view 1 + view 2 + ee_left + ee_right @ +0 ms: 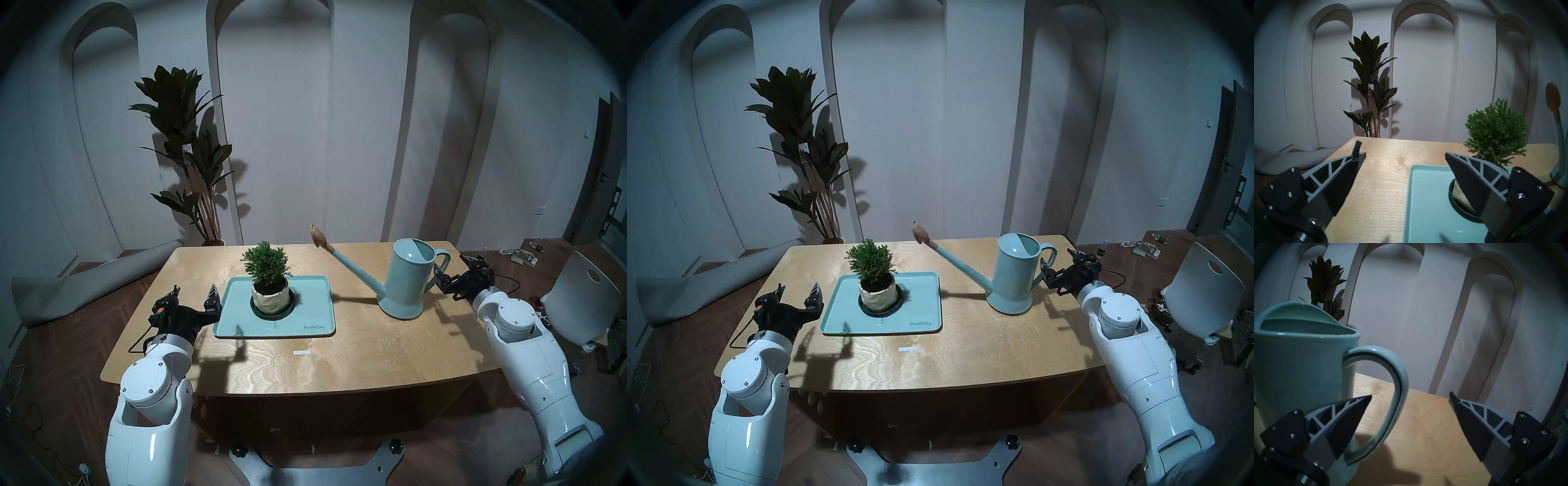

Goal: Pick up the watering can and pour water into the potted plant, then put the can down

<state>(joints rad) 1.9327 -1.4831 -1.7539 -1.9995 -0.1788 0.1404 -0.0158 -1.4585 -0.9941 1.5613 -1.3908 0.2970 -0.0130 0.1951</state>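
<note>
Watering can [405, 280] stands upright on the right half of the table [356, 356], toward the far edge, with its flared base flat on the wood. Its loop handle [1398, 395] faces the right edge; its long spout [356, 271] rises diagonally toward the far-left, ending in a tan rose head [318, 235] above the far edge. The right gripper [451, 268] hovers just beside the handle on its right-edge side, spread wide and holding nothing. In the right wrist view, one finger [1349, 419] lies in front of the opening of the loop while the other finger [1473, 422] sits well clear to the outside, so the handle's outer bar falls between the two; contact with the handle cannot be determined. The potted plant [268, 278] sits upright in its cream pot on a black saucer [258, 310], inside a pale teal tray [305, 305] on the left-centre of the table. The left gripper [195, 295] hovers near the left edge, just beside the tray's left rim, also spread wide and empty. A small white label [302, 353] lies near the table's front edge.
</note>
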